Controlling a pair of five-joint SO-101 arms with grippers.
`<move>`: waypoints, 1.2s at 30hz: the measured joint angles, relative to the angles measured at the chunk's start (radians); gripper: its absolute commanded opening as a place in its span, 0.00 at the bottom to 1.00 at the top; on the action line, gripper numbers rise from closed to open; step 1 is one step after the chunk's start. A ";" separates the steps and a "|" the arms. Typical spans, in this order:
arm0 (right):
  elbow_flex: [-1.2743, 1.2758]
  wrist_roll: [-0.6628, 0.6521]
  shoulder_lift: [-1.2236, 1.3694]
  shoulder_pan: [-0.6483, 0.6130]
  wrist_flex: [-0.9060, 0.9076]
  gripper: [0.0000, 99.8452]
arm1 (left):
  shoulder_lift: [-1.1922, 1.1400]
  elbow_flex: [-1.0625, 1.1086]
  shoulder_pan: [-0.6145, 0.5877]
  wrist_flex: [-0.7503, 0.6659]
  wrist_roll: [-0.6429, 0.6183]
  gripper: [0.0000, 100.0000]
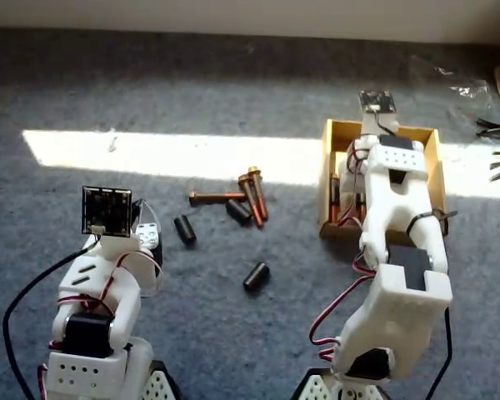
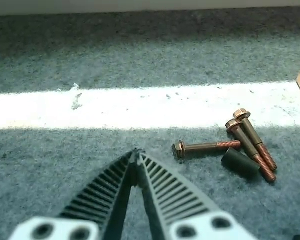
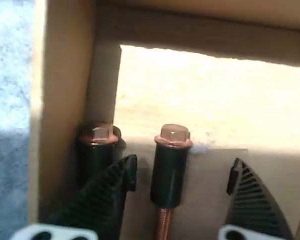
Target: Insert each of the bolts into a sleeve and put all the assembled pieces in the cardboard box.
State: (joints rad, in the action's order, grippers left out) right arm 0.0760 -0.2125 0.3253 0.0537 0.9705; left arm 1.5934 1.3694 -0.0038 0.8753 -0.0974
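Boxing step: my right gripper [image 3: 182, 169] sits released around a sleeved bolt [image 3: 170, 167] in the cardboard box [image 3: 65, 100]; next, lift clear toward the loose bolts [image 1: 252, 197].

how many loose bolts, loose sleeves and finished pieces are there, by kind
loose bolts: 3
loose sleeves: 3
finished pieces in the box: 2
total: 8

There are three loose bolts [image 1: 212, 197], [image 1: 251, 202], [image 1: 259, 196] and three empty sleeves [image 1: 184, 229], [image 1: 238, 210], [image 1: 256, 276] on the carpet [image 1: 83, 83]. There is one cardboard box [image 1: 434, 162], with two assembled pieces [image 3: 96, 150], [image 3: 171, 167] counted inside it. Two arms [image 1: 100, 292], [image 1: 396, 250] stand alongside.
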 measured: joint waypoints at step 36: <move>0.000 -0.044 -0.686 -0.413 0.235 0.08 | 0.000 0.015 -0.098 -0.006 0.000 0.01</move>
State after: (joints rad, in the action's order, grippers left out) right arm 0.0760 -0.2570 -0.3606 -0.3590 1.2052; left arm 1.5934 1.3848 -0.1020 0.8692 -0.0974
